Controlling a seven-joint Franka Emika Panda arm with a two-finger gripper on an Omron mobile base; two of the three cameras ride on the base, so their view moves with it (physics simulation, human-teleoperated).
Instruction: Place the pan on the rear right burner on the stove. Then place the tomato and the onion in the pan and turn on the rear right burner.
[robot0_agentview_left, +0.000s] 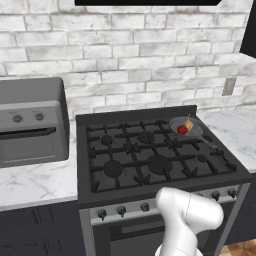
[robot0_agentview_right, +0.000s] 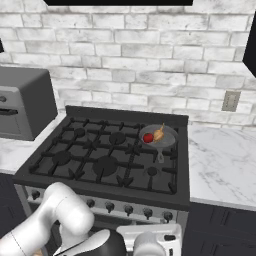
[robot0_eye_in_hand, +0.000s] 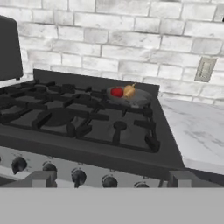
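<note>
The grey pan (robot0_agentview_left: 192, 128) (robot0_agentview_right: 165, 137) (robot0_eye_in_hand: 139, 97) rests on the grates at the back right of the black stove (robot0_agentview_left: 125, 150) (robot0_agentview_right: 95, 150) (robot0_eye_in_hand: 65, 113), covering the rear right burner. Inside the pan lie the red tomato (robot0_agentview_left: 182, 130) (robot0_agentview_right: 148, 137) (robot0_eye_in_hand: 117, 92) and, touching it, the tan onion (robot0_agentview_left: 188, 124) (robot0_agentview_right: 158, 134) (robot0_eye_in_hand: 129, 91). The pan's thin handle points toward the stove's front. My gripper (robot0_eye_in_hand: 111, 180) hangs low before the silver knob panel, open, its fingertips (robot0_eye_in_hand: 40, 177) wide apart with nothing between them.
A row of round knobs (robot0_eye_in_hand: 78, 176) (robot0_agentview_right: 147, 212) (robot0_agentview_left: 121, 211) runs along the stove's front. A grey countertop oven (robot0_agentview_left: 30, 125) (robot0_agentview_right: 20, 102) stands left of the stove. Marble counter (robot0_agentview_right: 220, 160) (robot0_eye_in_hand: 197, 127) lies to the right, below a wall outlet (robot0_agentview_right: 230, 101).
</note>
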